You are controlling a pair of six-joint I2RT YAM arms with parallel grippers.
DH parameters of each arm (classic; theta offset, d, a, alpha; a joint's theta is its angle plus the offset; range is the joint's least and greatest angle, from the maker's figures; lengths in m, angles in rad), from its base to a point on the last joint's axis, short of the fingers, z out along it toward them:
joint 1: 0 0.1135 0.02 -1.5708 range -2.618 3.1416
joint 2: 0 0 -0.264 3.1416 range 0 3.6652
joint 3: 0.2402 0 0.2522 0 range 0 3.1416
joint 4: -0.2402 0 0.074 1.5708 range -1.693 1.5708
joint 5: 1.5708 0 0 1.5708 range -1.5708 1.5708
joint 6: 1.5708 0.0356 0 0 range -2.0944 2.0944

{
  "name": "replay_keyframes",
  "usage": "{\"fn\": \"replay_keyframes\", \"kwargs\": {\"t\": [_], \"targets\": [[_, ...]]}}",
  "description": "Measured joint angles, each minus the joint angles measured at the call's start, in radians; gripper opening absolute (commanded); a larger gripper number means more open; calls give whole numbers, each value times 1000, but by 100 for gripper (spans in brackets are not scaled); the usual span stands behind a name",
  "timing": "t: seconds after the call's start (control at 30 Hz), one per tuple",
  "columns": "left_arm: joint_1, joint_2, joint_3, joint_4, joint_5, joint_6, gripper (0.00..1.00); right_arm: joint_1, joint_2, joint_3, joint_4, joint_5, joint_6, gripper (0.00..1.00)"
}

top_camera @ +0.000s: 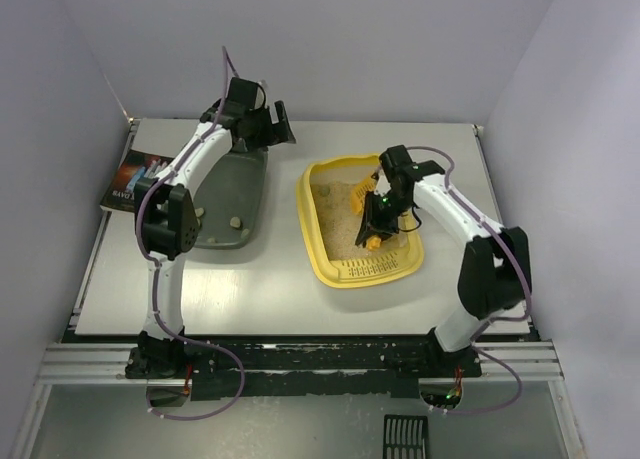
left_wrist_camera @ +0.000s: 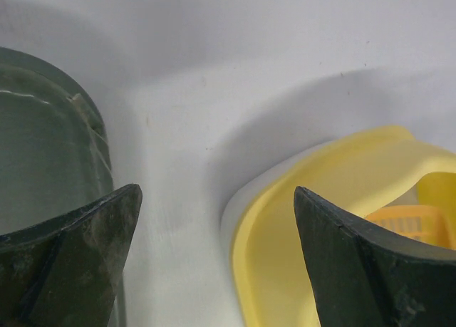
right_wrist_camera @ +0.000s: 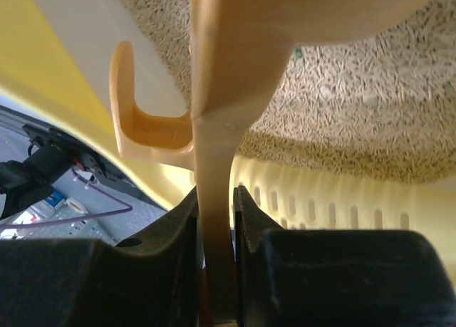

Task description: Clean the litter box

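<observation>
A printed booklet (top_camera: 135, 179) lies at the table's (top_camera: 280, 289) far-left edge, its outer part overhanging it. Just right of it sits a dark grey-green tray (top_camera: 245, 194) with two small lumps (top_camera: 235, 221) on its floor. The left gripper (top_camera: 278, 127) hangs above that tray's far-right corner, its fingers (left_wrist_camera: 85, 248) spread wide with nothing between them; the wrist view shows bare table in the gap, the dark tray's rim to one side and a yellow rim to the other.

A narrow strip of bare table separates the two trays. The litter box (top_camera: 304, 204) sits right of centre, turned slightly, its slotted ledge toward the near edge and beige litter inside. The right gripper (top_camera: 378, 229) is inside it, clamped on the thin handle of the orange-yellow scoop (right_wrist_camera: 214, 127) above the litter, close to the slotted ledge. The box's right rim is well in from the table's right edge. A broad bare band runs along the table's near side.
</observation>
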Motion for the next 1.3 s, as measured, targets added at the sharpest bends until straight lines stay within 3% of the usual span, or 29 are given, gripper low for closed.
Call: {"fn": "replay_keyframes", "kwargs": {"t": [0.3,0.7,1.03,1.3], "targets": [[-7,-26,-265,204,58,-239,100,-6,227,89,32,-26,-17,0],[-8,-28,-359,379,188,-478,100,2,375,239,40,16,-21,0],[-14,-59,-481,378,185,-559,100,39,419,288,32,12,-19,0],[-16,-100,-497,351,187,-606,100,90,432,285,109,-21,11,0]]}}
